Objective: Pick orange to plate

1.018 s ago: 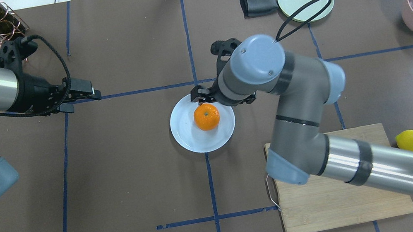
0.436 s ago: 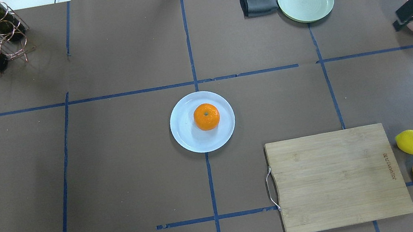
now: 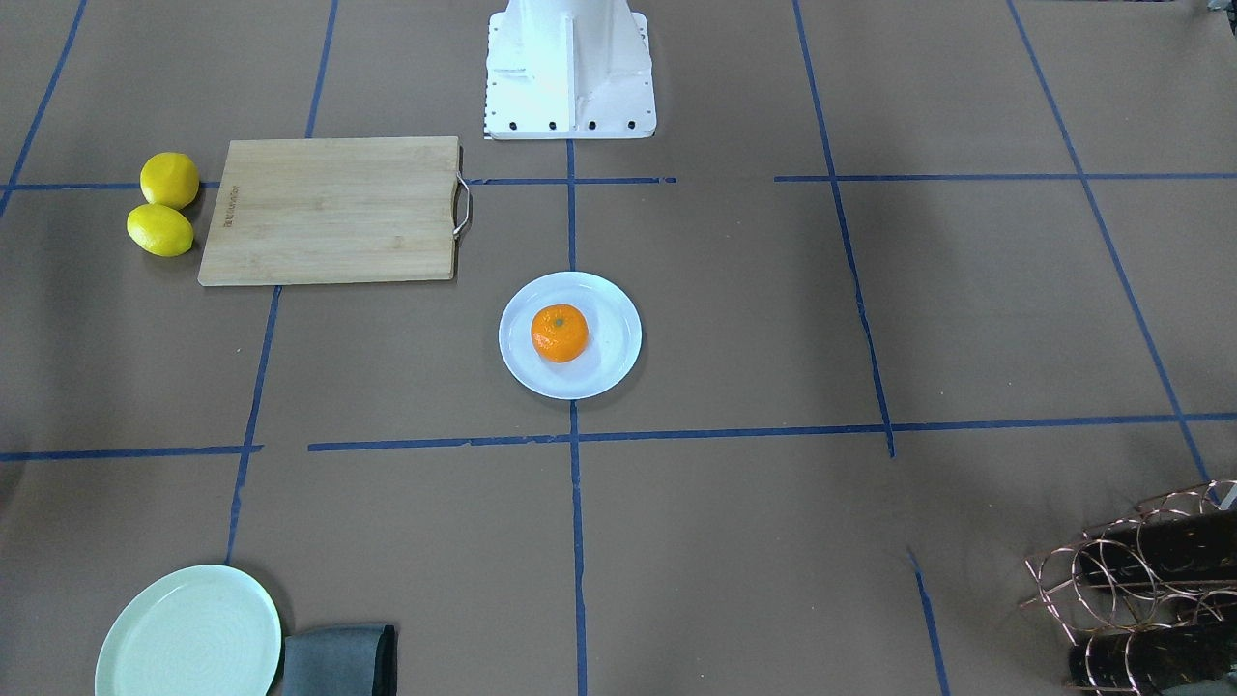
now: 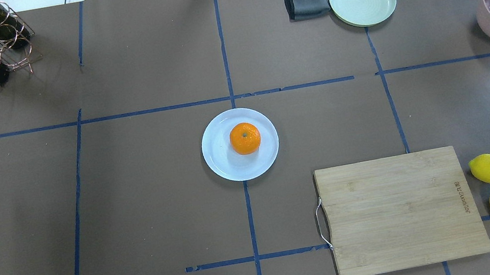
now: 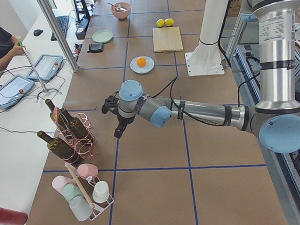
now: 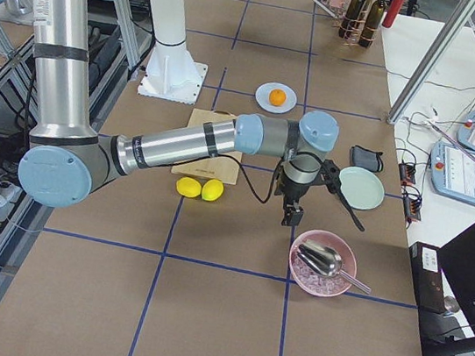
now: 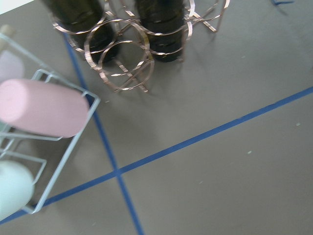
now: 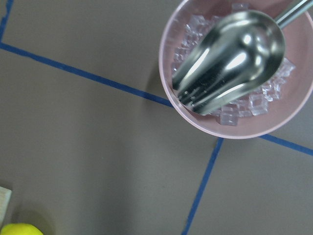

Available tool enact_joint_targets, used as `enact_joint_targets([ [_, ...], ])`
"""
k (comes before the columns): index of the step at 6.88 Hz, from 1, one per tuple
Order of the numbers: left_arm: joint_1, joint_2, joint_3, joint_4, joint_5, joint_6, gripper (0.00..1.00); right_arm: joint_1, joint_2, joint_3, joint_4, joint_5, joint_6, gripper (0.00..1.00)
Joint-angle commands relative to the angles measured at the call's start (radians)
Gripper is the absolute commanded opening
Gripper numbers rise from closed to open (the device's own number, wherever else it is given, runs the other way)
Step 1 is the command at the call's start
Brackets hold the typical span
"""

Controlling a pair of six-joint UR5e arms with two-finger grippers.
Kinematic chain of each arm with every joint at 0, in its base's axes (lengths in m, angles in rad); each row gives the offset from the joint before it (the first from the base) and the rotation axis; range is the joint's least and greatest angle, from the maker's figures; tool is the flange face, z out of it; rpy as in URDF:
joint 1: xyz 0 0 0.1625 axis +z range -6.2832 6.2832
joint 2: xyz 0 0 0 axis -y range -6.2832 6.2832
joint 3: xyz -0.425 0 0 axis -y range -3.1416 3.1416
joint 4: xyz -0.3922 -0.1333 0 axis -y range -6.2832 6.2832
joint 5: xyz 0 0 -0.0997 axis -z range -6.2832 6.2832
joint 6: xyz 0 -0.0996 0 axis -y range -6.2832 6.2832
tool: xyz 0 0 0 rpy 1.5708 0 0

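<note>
Both arms have pulled clear of the middle of the counter [image 4: 136, 200]. A second ago the right one hung over the plate with its fingers just beside the orange, and now neither arm shows from overhead. The orange [image 4: 245, 138] sits alone on the plate [image 4: 225, 168], stem dimple up. It is a touch off centre toward the right arm's side, and nothing touches it.

From the ends of the room I can see where they went. The left end effector [image 5: 117, 132] hangs pointing down over the counter near the bottle rack [image 5: 78, 138]. The right end effector [image 6: 290, 212] hangs just beside the pink bowl [image 4: 489, 27] of ice. Each is seen only from the side and from afar, and neither wrist camera shows its fingers, so I cannot tell whether they are parted or closed.

The orange lies well apart from both, between them at the counter's middle, and neither arm is plainly the nearer. Being round, it has no long axis to line up with. To my eye the job is done and no further reach looks needed.
</note>
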Motion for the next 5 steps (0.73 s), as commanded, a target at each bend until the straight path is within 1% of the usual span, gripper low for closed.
enact_joint_targets([
  [1, -0.021, -0.002, -0.025, 0.198, -0.046, 0.021, 1.0, 0.064, -0.039, -0.058, 0.012, 0.009, -0.078, 1.0],
  [2, -0.021, 0.011, -0.027, 0.214, -0.046, 0.012, 1.0, 0.075, -0.047, -0.057, 0.012, 0.006, -0.071, 1.0],
  [3, -0.021, 0.011, -0.027, 0.276, -0.046, 0.013, 1.0, 0.073, -0.047, -0.098, 0.013, 0.001, -0.068, 1.0],
  [4, -0.017, 0.011, -0.012, 0.277, -0.049, 0.021, 1.0, 0.073, -0.03, -0.109, 0.015, 0.001, -0.06, 1.0],
  [5, -0.014, 0.011, -0.022, 0.275, -0.049, 0.024, 1.0, 0.073, -0.033, -0.094, 0.014, 0.004, -0.06, 1.0],
])
